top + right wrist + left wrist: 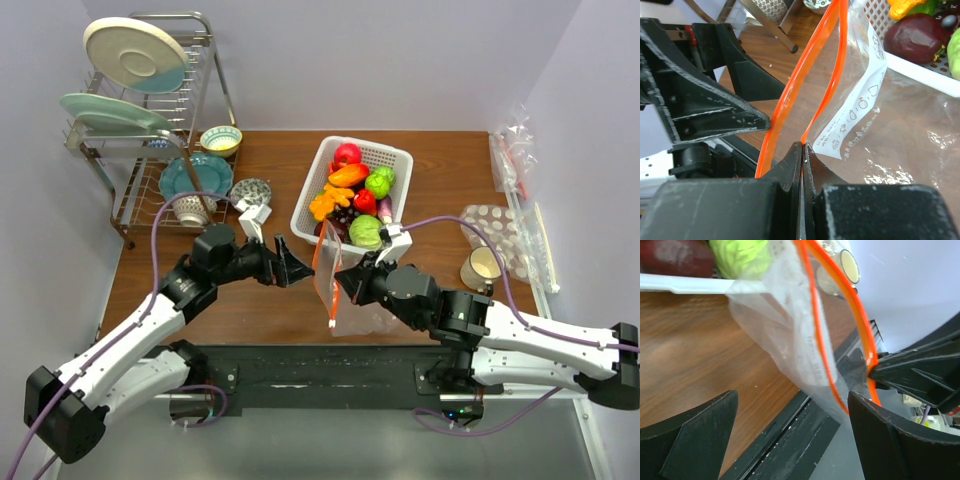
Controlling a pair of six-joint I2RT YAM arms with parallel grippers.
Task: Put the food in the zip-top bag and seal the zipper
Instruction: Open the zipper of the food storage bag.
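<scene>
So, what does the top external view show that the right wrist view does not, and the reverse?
Only the top external view shows the plates, the cup and the clear packets at the table's right edge. Only the right wrist view shows the printed text on the bag. Both show the zip-top bag, the white basket with food, and the left end effector.

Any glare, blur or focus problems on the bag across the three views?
Top external: evenly lit and sharp, though the clear zip-top bag nearly vanishes against the table; left wrist: zipper crisp, food in the corner soft; right wrist: white glints on the bag, right gripper dark and soft.
</scene>
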